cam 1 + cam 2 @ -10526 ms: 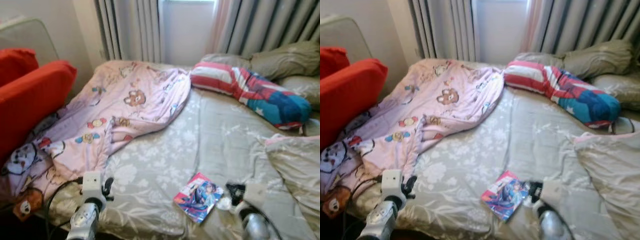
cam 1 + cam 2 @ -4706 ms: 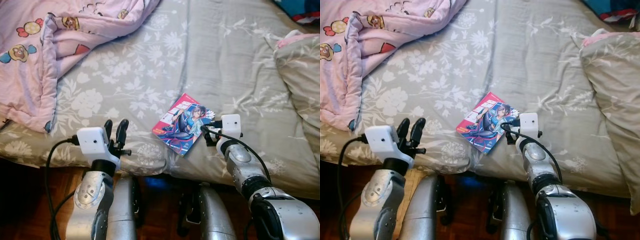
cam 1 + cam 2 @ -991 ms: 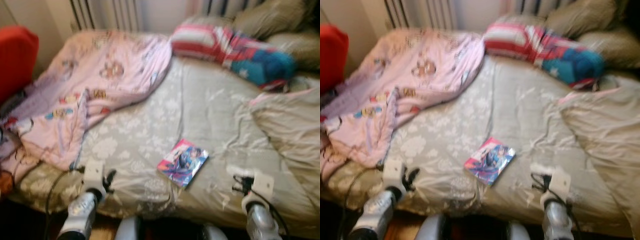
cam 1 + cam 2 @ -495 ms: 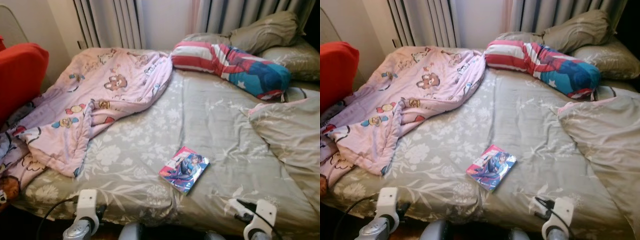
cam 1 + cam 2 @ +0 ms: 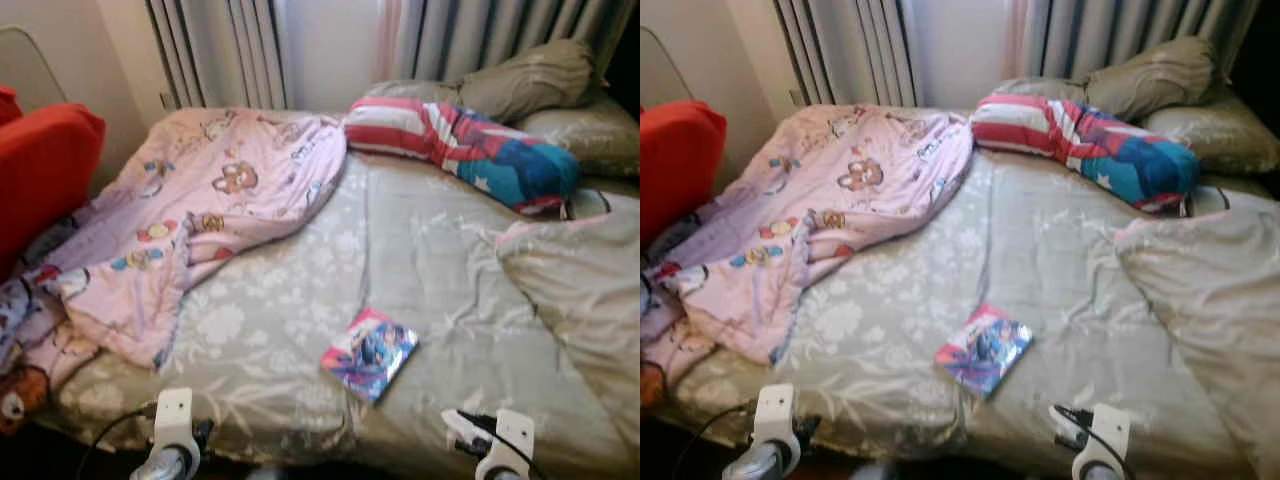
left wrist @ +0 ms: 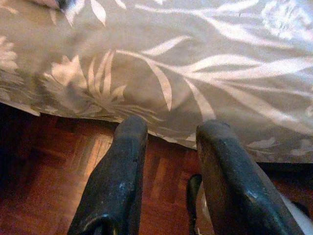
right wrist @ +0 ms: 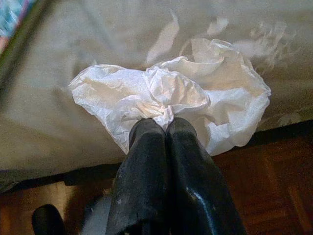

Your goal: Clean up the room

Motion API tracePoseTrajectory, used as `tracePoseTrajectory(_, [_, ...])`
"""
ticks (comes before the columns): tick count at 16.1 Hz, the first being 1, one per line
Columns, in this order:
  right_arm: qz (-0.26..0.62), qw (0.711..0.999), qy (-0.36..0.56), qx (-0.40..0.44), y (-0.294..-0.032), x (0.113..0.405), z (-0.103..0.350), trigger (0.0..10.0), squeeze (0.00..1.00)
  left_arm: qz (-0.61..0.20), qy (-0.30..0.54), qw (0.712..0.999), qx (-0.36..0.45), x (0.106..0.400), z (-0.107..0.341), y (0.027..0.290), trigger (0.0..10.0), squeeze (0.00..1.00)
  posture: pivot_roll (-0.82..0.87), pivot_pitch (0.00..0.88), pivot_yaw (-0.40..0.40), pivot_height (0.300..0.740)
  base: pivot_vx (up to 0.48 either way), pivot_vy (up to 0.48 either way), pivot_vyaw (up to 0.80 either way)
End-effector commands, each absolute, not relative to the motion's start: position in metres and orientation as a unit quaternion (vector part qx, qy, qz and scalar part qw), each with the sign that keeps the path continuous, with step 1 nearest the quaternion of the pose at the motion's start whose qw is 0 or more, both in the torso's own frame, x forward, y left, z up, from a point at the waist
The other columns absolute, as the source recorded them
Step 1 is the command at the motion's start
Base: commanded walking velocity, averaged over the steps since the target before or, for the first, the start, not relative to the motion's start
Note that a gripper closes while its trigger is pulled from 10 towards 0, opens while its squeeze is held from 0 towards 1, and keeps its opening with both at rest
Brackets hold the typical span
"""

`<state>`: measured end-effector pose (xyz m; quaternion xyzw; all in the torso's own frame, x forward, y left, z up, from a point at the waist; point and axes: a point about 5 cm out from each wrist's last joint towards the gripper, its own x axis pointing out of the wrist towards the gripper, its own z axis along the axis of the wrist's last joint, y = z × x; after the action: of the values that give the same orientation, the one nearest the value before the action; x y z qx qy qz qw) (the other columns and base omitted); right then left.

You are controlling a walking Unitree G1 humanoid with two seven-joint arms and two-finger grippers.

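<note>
Bed (image 5: 440,250) edge lying before you: your right gripper (image 7: 164,128) is pinching crumpled tissue (image 7: 171,98); keep clamping, carry it binward. Left gripper (image 6: 168,132) is hanging open, empty.

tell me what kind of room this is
Most likely a bedroom, perhaps a child's: a bed with a grey floral sheet, a pink cartoon-print quilt, pillows at the head, and curtains behind.

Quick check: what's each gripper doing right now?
Left gripper: open, holding nothing.
Right gripper: shut on a crumpled white tissue.
</note>
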<state>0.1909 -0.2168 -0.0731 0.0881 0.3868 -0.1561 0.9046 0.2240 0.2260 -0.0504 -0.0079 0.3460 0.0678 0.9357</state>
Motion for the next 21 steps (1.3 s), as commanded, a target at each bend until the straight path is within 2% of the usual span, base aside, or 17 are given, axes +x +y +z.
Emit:
tracePoseTrajectory(1, [-0.152,0.903,0.391,0.086,-0.215,0.19,-0.074,10.0,0.0,0.075,0.348,0.934,-0.007,0.222,-0.051,0.227,10.0,0.0,0.07,0.0,0.022,0.74,0.0,0.0,0.0])
tracePoseTrajectory(6, [-0.157,0.9,0.398,0.083,-0.218,0.183,-0.077,10.0,0.0,0.073,0.357,0.931,-0.01,0.217,-0.056,0.223,10.0,0.0,0.06,0.0,0.015,0.74,0.0,0.0,0.0])
tracePoseTrajectory(21, [-0.163,0.906,0.38,0.088,-0.214,0.188,-0.074,10.0,0.0,0.054,0.368,0.928,0.001,0.209,-0.061,0.218,10.0,0.0,0.06,0.0,0.026,0.74,0.0,0.0,0.0])
